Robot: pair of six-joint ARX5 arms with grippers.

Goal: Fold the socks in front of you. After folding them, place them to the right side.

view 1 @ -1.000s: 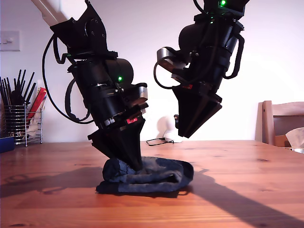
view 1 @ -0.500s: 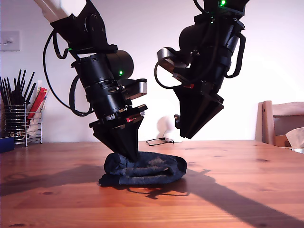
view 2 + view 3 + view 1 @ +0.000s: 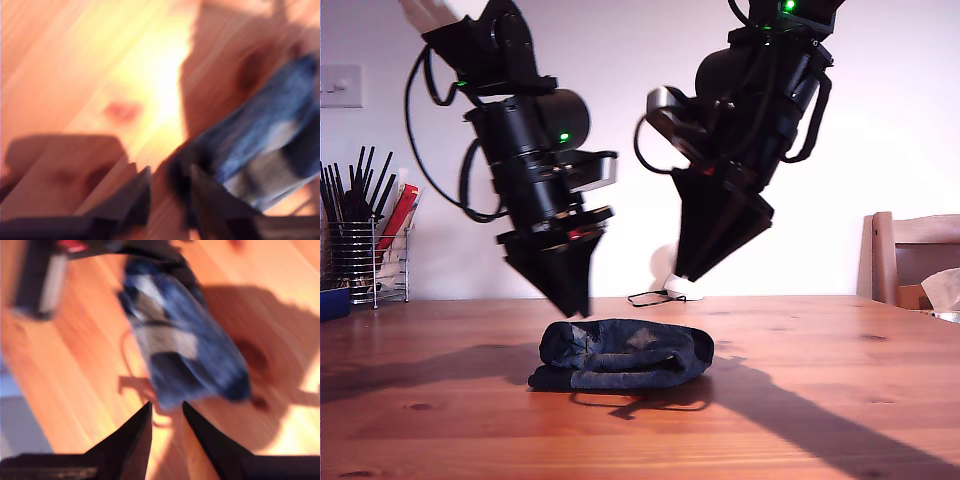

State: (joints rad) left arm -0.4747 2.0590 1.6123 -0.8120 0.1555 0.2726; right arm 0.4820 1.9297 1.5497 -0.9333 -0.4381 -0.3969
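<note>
Folded socks (image 3: 623, 355) lie on the table (image 3: 840, 400). My first gripper (image 3: 572, 305) hangs just above them, my second gripper (image 3: 682, 272) higher; both narrowly parted, holding nothing.

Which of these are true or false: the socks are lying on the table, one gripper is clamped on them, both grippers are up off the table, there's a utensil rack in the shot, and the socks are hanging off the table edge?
1. The socks lie as a bundle on the wooden table. True.
2. One gripper is clamped on the socks. False: neither my first gripper nor my second gripper holds anything, and in the exterior view both arms hang above the bundle.
3. Both grippers are clear of the table. True.
4. A wire utensil rack stands at the exterior view's left. True.
5. The socks hang off the table edge. False: they rest fully on the tabletop, near the middle of the exterior view.
</note>
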